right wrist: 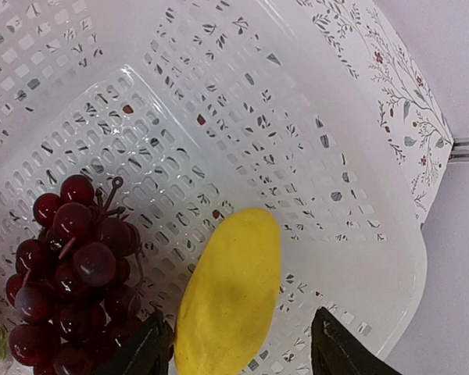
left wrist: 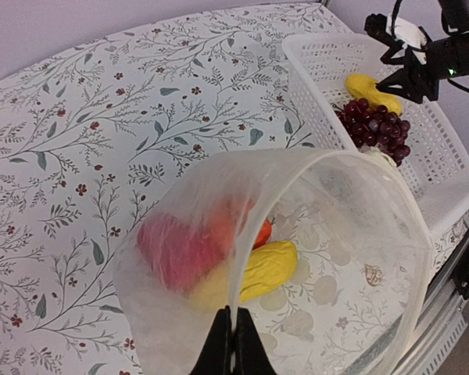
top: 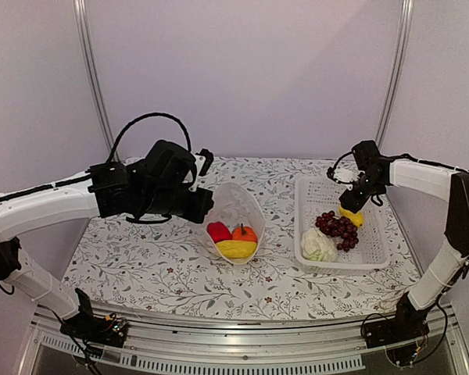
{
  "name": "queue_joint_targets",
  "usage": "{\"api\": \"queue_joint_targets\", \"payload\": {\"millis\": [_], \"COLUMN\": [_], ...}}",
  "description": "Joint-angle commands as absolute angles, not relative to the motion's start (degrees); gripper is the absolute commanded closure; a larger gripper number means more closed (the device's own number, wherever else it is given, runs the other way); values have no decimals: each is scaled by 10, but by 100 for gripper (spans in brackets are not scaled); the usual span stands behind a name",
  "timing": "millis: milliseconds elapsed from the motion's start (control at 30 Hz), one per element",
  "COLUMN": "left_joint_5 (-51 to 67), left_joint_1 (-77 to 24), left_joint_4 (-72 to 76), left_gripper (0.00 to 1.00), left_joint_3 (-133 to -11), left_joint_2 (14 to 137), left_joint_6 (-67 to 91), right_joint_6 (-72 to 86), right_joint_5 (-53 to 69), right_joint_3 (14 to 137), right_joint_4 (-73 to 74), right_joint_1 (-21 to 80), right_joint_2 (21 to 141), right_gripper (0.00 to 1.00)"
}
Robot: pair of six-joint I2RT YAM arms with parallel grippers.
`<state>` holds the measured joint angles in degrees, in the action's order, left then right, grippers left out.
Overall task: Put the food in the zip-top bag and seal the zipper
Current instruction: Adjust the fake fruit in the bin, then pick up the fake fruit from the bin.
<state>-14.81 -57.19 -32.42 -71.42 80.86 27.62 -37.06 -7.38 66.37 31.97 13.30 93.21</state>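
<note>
The clear zip-top bag (top: 236, 205) lies open at the table's middle with a red pepper (top: 218, 231), an orange pumpkin (top: 245, 233) and a yellow piece (top: 236, 249) inside. My left gripper (left wrist: 233, 332) is shut on the bag's rim (left wrist: 254, 226) and holds the mouth open. My right gripper (right wrist: 238, 348) is open over the white basket (top: 379, 254), its fingers either side of a second yellow piece (right wrist: 228, 301). The dark grape bunch (top: 338, 228) and the white cauliflower (top: 319, 247) lie in the basket. The zipper strip is too faint to make out.
The floral tablecloth (top: 141, 258) covers the table. The basket's wall (left wrist: 313, 101) stands just right of the bag. A metal rail (top: 242, 344) runs along the table's near edge.
</note>
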Motion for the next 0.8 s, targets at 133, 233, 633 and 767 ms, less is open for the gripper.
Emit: {"api": "queue_joint_targets", "payload": {"millis": [133,233,633,767], "left_joint_5": [-151,-151,-148,-147], "left_joint_1": [-562,-562,-561,-561], "left_joint_4": [-333,-333,-334,-334], "left_gripper": [100,100,100,100], "left_joint_3": [-725,-728,-724,-721], "left_joint_2": [814,815,817,817], "left_joint_6": [276,276,278,279], "right_joint_6": [-292,-285,-262,-259], "right_joint_5": [-79,-75,-48,-54], "right_joint_3": [732,745,739,737], "right_joint_4": [331,341,374,378], "right_joint_1": [107,102,101,101], "right_joint_2": [999,1019,1062,1075], "right_gripper": [43,44,34,37]}}
